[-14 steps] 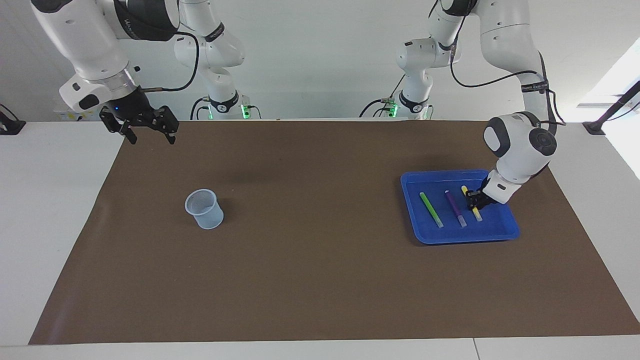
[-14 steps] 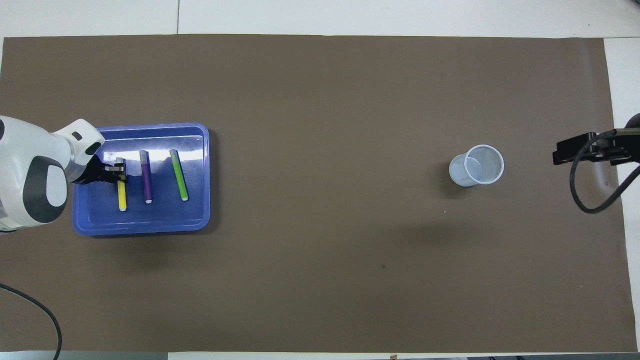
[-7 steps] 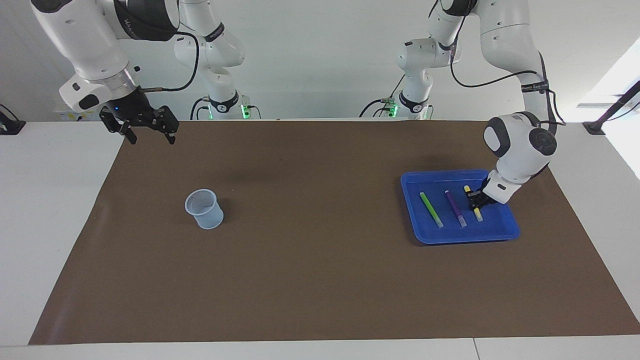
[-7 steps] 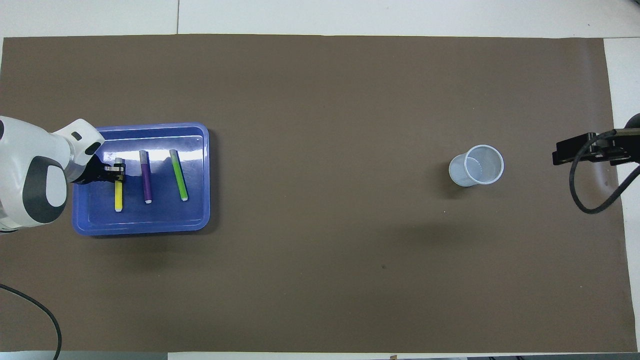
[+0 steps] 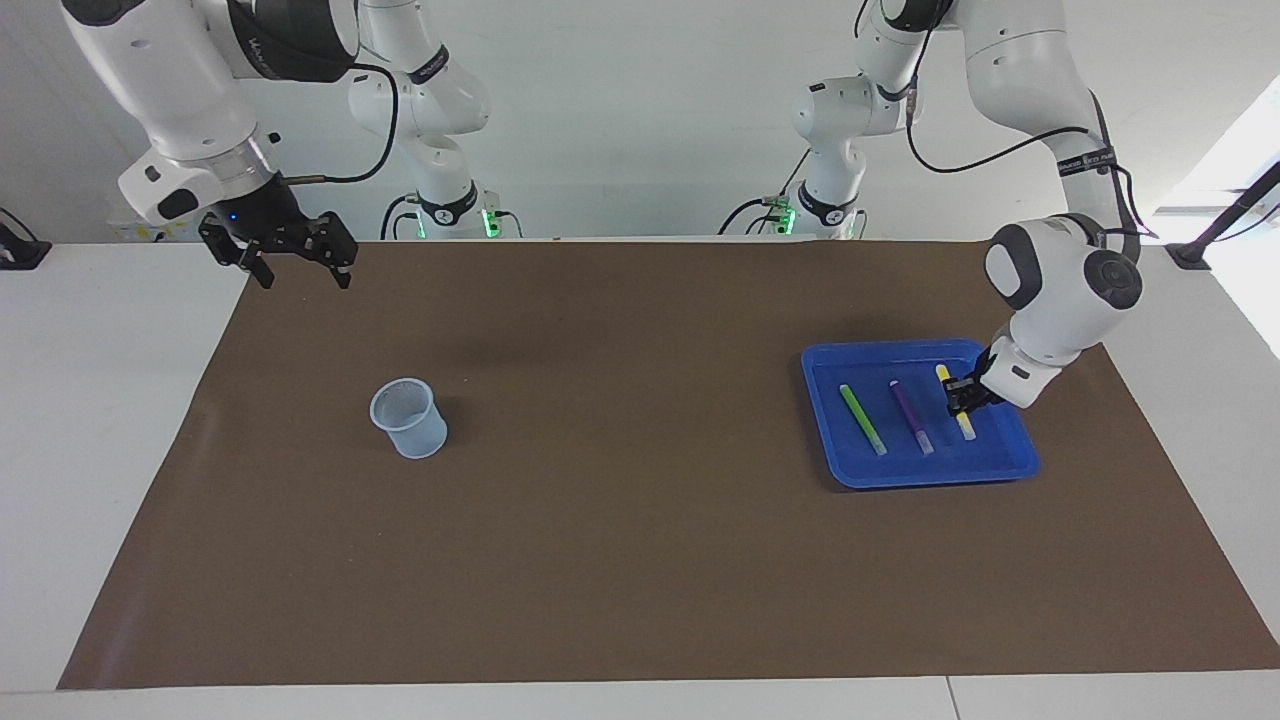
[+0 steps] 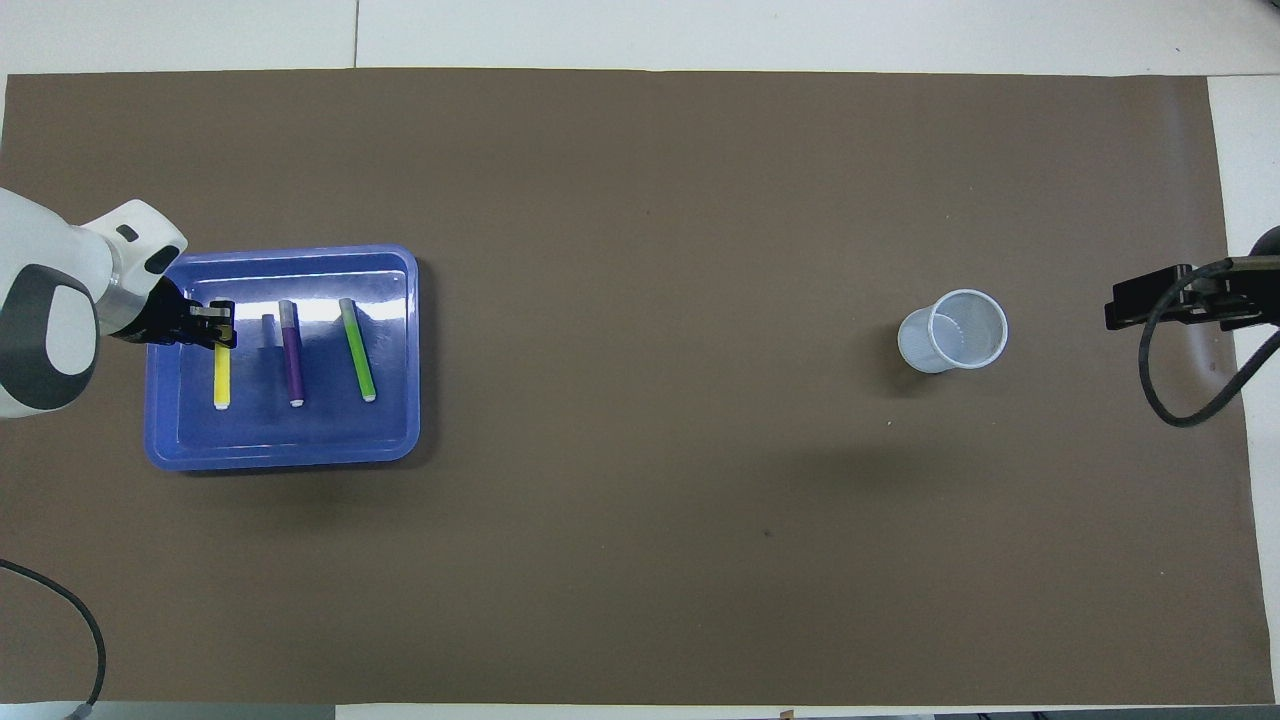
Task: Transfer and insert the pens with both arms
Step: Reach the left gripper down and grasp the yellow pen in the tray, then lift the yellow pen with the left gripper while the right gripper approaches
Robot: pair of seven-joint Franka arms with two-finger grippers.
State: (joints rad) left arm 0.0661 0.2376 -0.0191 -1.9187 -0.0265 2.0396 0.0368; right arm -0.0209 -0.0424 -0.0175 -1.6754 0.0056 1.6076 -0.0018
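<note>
My left gripper (image 5: 962,396) is shut on the yellow pen (image 6: 221,375) close to one end, holding it just over the blue tray (image 6: 280,455) at the left arm's end of the table. The purple pen (image 6: 291,352) and the green pen (image 6: 357,348) lie side by side on the tray floor beside it. The same yellow pen (image 5: 964,424), purple pen (image 5: 912,415) and green pen (image 5: 862,418) show in the facing view. My right gripper (image 5: 298,262) hangs open and holds nothing, over the brown mat's edge at the right arm's end.
A clear plastic cup (image 5: 408,418) stands upright on the brown mat (image 5: 640,560) toward the right arm's end, also seen as the cup (image 6: 953,330) from above. Two smaller white arms (image 5: 440,110) with green lights stand at the robots' edge of the table.
The left gripper closed on the yellow pen, then rose a little and carried it toward the tray's outer rim, away from the purple pen. The right arm stayed still.
</note>
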